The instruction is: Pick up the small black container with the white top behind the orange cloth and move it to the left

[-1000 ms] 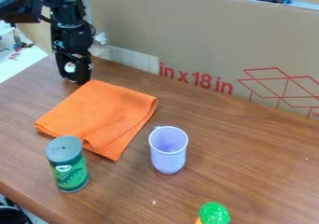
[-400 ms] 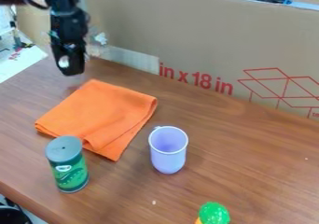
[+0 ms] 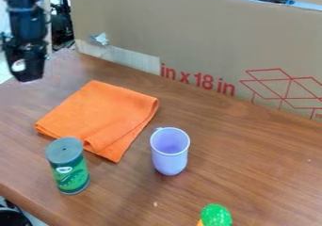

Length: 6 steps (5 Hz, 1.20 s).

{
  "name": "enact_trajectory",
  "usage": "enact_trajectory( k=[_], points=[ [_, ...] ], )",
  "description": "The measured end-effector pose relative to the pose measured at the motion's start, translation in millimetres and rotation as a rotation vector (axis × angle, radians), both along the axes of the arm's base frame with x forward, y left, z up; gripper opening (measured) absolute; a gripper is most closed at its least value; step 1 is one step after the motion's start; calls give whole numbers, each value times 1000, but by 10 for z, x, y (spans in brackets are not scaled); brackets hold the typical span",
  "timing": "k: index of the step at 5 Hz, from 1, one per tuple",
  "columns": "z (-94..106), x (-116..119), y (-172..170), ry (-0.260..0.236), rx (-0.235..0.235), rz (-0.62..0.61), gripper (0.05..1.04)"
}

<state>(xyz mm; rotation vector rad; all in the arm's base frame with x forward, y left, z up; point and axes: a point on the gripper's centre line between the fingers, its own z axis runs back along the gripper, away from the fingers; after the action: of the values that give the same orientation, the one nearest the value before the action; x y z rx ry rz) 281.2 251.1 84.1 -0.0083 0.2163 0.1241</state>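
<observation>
The black gripper [image 3: 28, 75] hangs at the upper left, above the table's far left part and apart from everything on it. Nearest to it lies a folded orange cloth [image 3: 100, 114], to its lower right. A green can with a grey lid [image 3: 69, 171] stands upright just in front of the cloth's near edge. To the right of the cloth a light purple cup [image 3: 170, 154] is upright with its mouth up. A green and orange object [image 3: 215, 215] is partly cut off by the bottom edge.
A large cardboard panel [image 3: 207, 41] with red print runs along the back of the wooden table [image 3: 264, 173]. Cables and dark equipment are behind its left end. The table's front edge slants across the lower left.
The gripper was beside the cloth's far corner by the cardboard; it has lifted and moved left, away from the cloth. The cloth, can and cup have stayed in place.
</observation>
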Motion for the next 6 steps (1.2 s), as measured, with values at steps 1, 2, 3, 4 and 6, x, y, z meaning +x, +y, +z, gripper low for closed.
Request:
enact_trajectory(
  k=[1,2,3,4,6],
  points=[
    [-83,-486,1,52,-32,20,626],
    [-185,-804,-103,22,-19,-25,626],
    [-239,-971,-221,15,-21,-36,626],
    [-362,-1082,-259,36,8,-37,626],
    [-387,-1080,-246,31,26,-38,627]
  ],
)
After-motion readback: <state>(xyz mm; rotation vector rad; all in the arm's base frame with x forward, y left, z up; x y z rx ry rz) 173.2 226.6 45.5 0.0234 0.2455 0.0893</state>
